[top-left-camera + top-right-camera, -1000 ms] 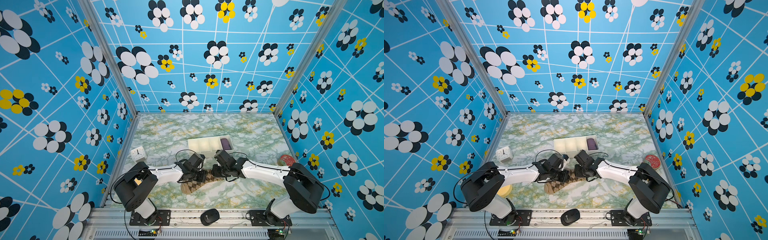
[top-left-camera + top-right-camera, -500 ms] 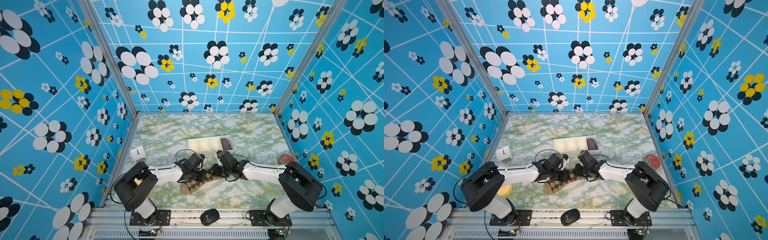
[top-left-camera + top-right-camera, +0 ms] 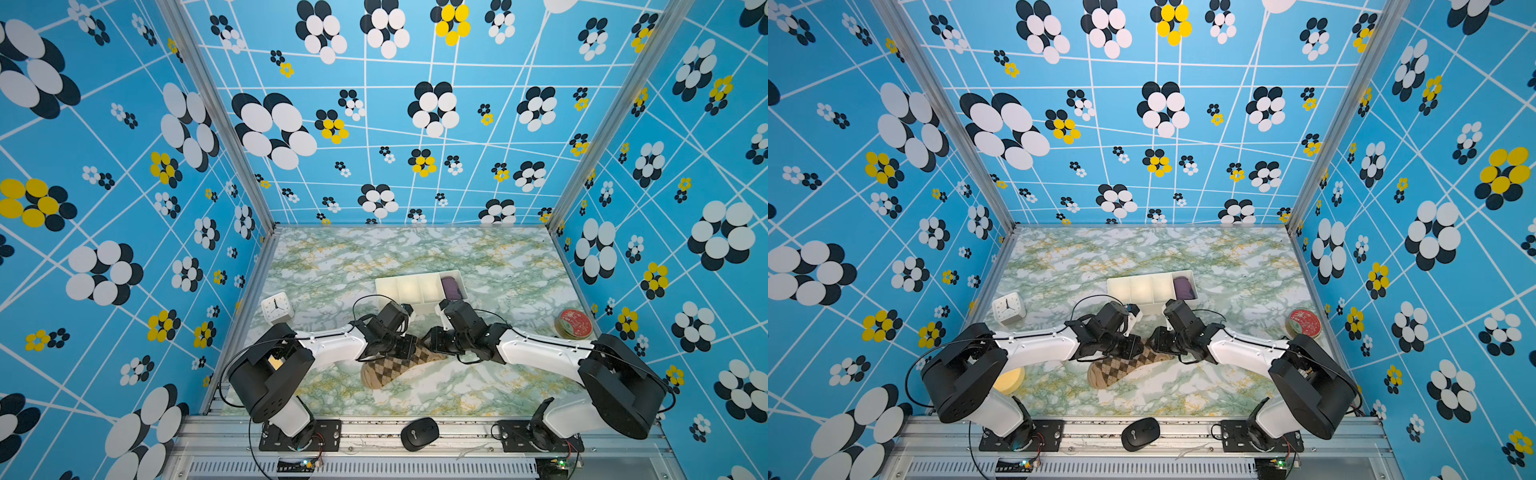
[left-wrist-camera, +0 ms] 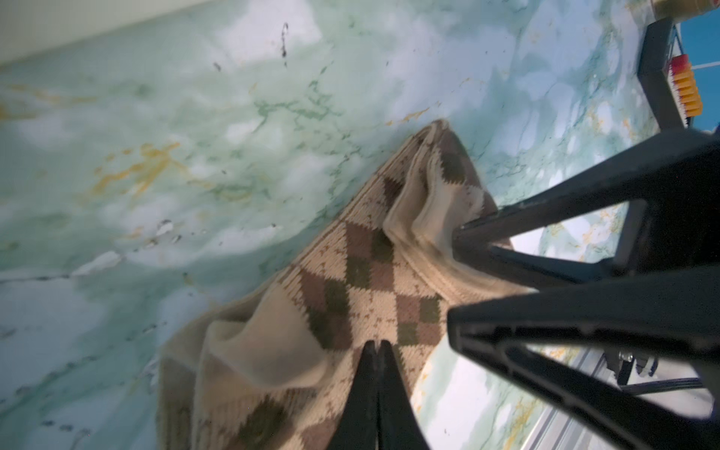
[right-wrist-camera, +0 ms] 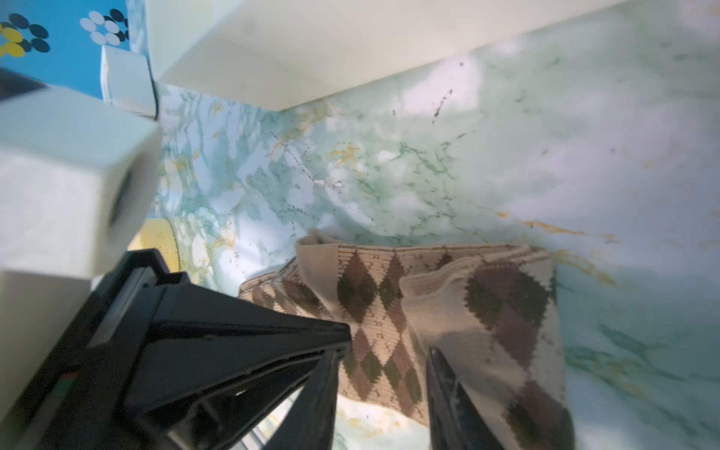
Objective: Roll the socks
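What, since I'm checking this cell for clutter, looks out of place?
A black computer mouse lies on the front frame rail, off the marble table, unrelated to rolling. The socks lie askew, one end bunched up.

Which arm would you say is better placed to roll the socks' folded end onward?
Right, I think: the right fingers stand open astride the socks' folded end, ready to grip and turn it, while the left fingers are shut, tips resting mid-sock.
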`<state>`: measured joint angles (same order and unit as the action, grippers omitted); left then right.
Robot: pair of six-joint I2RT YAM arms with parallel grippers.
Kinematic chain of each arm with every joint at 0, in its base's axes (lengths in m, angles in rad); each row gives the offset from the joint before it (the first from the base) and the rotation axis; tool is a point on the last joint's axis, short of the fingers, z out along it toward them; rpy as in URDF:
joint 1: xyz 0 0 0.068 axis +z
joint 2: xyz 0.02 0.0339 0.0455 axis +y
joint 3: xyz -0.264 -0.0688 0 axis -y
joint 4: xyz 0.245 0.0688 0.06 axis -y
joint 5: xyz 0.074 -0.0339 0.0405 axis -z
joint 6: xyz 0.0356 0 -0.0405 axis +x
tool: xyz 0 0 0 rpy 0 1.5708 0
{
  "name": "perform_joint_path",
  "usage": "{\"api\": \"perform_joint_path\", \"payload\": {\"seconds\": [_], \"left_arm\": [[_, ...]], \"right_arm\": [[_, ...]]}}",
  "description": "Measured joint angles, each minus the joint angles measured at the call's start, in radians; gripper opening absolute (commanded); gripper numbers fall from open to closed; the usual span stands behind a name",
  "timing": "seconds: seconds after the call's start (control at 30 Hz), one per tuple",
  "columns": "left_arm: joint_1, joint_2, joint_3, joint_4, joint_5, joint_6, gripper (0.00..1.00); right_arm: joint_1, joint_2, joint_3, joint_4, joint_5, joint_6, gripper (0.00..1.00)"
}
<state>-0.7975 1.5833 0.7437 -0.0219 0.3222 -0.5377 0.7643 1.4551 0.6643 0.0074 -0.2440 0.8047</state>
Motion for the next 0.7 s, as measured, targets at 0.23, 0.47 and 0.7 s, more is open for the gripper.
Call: {"api": "perform_joint_path", "payload": {"seconds": [0.23,0.47,0.7], "left_arm": [[0.000,0.009,0.032,0.000,0.003,0.000,0.05],[0.000,0.013,0.060,0.000,0.004,0.000,0.05],[-0.005,0.053,0.106,0.007,0.016,0.000,0.05]], "right_arm": [[-0.023,-0.027,-0.008,-0.004,-0.002,-0.003,0.36],[-0.064,-0.105,-0.050,-0.057,0.029,-0.006,0.06],[-0.068,-0.114,-0.068,-0.105,0.024,-0.011,0.00]]}}
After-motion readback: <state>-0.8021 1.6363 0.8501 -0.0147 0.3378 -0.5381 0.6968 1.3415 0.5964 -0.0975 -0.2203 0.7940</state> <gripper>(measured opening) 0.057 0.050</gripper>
